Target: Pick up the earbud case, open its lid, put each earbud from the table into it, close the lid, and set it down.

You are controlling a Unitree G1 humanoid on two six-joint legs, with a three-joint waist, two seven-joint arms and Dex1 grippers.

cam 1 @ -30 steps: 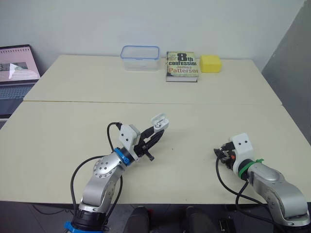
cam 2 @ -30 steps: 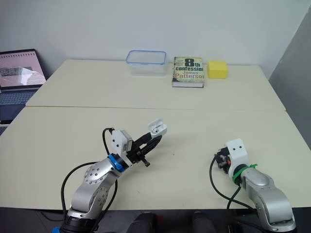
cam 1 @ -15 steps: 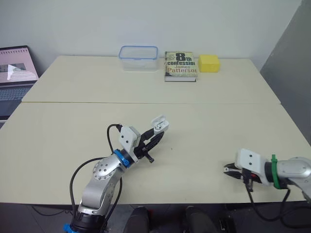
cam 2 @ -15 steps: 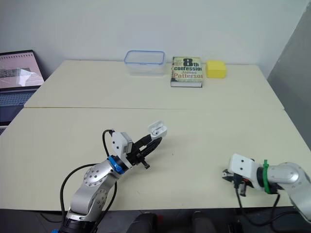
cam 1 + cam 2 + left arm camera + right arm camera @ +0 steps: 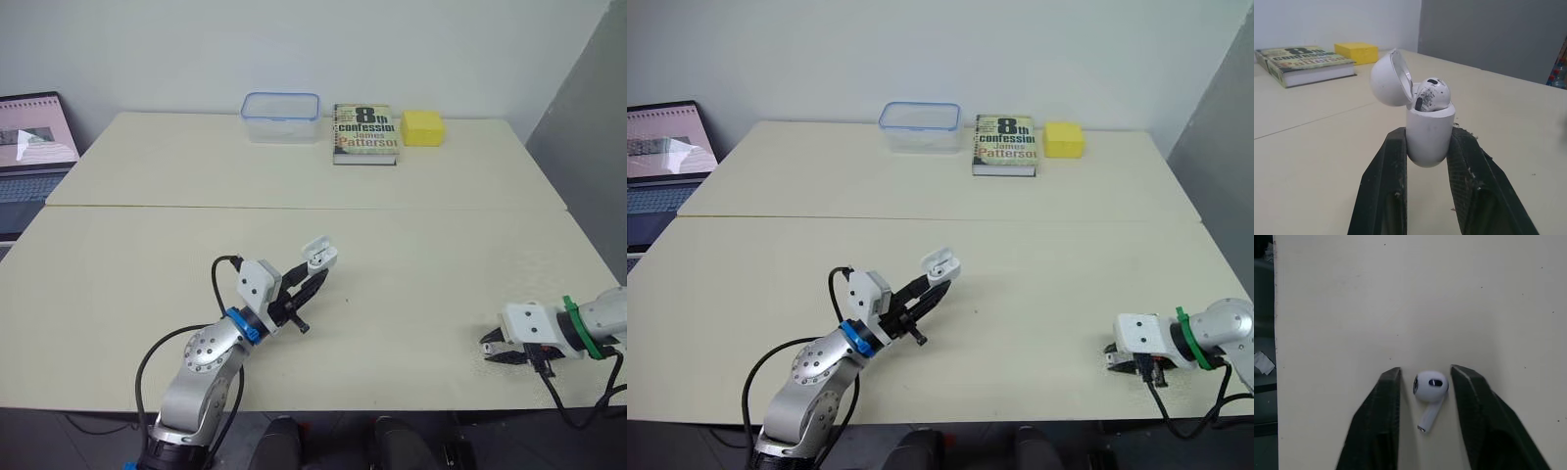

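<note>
The left gripper [image 5: 1427, 139] is shut tight on the earbud case [image 5: 1429, 134]. Its two black fingers [image 5: 1388, 171] squeeze the round bottom of the case from both sides and hold it up above the table [image 5: 441, 264]. The case stands nearly straight up. Its lid [image 5: 1387, 78] is open and leans back to one side. One white earbud [image 5: 1433, 94] sits in the case with its round head poking out of the top. The right gripper [image 5: 1425, 372] is down low near the front edge of the table, on the robot's right, well apart from the left one. Its fingers are spread apart. The other earbud [image 5: 1430, 386] lies flat on the table between them, with its round head near the fingertips and its stem pointing back toward the wrist. It is hard to tell if the fingers touch it. At the far side of the table there is a clear plastic box [image 5: 282, 116], then a book [image 5: 366, 132] just beside it, then a yellow block [image 5: 423, 127]. An open laptop [image 5: 34, 147] sits off to the robot's far left, past the table.
</note>
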